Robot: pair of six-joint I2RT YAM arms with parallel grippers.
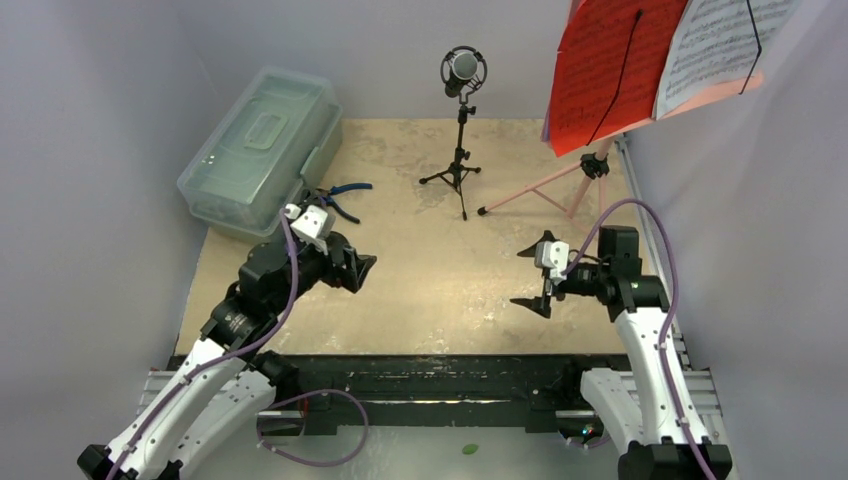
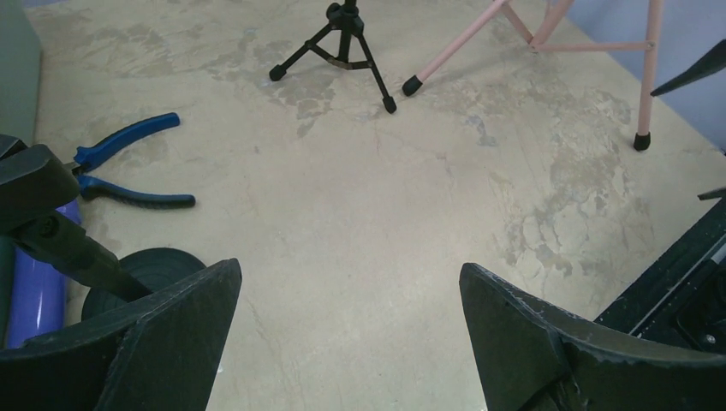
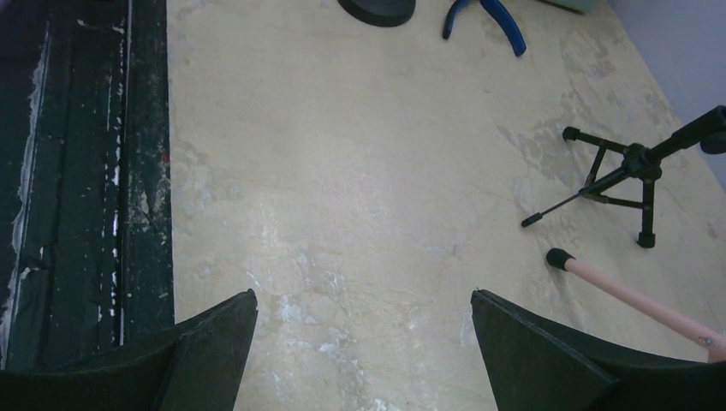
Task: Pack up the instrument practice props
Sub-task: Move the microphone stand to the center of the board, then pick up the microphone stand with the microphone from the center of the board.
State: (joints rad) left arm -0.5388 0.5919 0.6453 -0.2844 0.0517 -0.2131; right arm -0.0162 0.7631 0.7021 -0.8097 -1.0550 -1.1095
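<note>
Microphone point(image 1: 463, 70) in black and silver stands upright on its mic tripod point(image 1: 458, 172) at the top centre of the surface point(image 1: 440, 290). At upper right the pink music rack point(image 1: 560, 180) carries a red page point(image 1: 605, 75) and a white page point(image 1: 715, 45). A purple microphone point(image 2: 34, 300) shows at the lower left of the left wrist view, near the blue-handled pliers point(image 1: 345, 195) and the plastic case point(image 1: 262, 145). Left claw point(image 1: 357, 272) and right claw point(image 1: 524, 277) are both spread wide over bare surface, holding and touching nothing.

Soft, even light from above, only faint shadows on the tabletop point(image 1: 430, 290), all pretty sharp, tiny glare on the plastic case point(image 1: 262, 140).
</note>
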